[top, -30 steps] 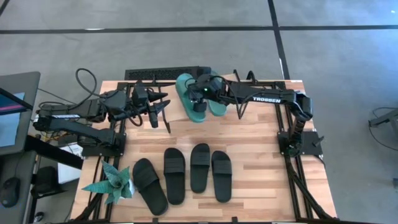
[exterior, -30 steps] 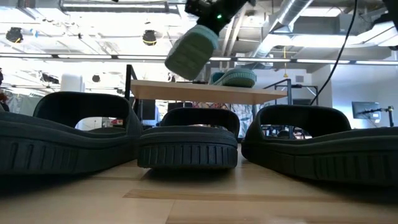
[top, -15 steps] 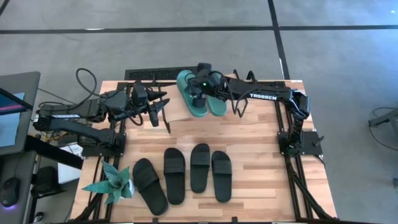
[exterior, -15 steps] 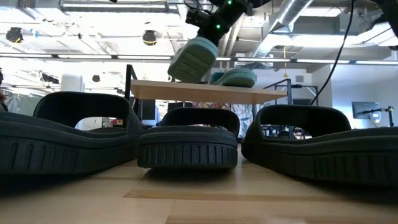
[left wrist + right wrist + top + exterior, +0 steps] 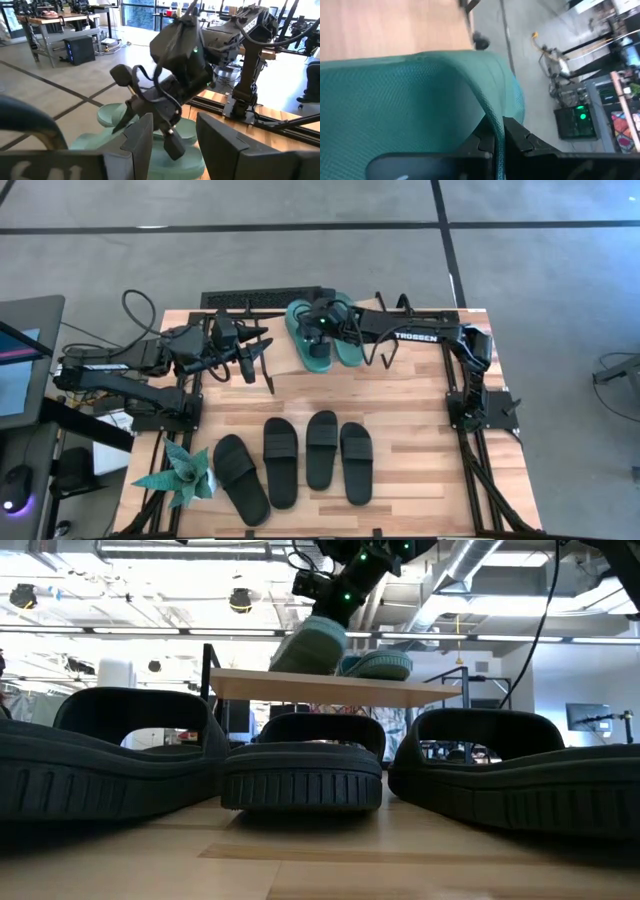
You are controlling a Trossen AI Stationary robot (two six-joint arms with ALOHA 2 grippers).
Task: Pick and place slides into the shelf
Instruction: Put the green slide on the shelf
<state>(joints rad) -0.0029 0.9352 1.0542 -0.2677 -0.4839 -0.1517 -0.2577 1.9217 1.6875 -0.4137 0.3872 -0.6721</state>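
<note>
Two slides [image 5: 308, 340] [image 5: 345, 345] side by side on shelf [image 5: 330, 688]; four slides [image 5: 295, 462] in row before it.

From my remote station, the one word I can read is "TROSSEN", printed in white capitals along the dark forearm link of the right arm [image 5: 415, 336] in the high view, where that arm reaches across the back of the table. Apart from some cut-off white characters at the bottom left of the left wrist view, which I can't read, the low view and both wrist views give me no lettering, numbers or signs that I can make out; the screens and equipment in the room behind the table are too far off to read.
</note>
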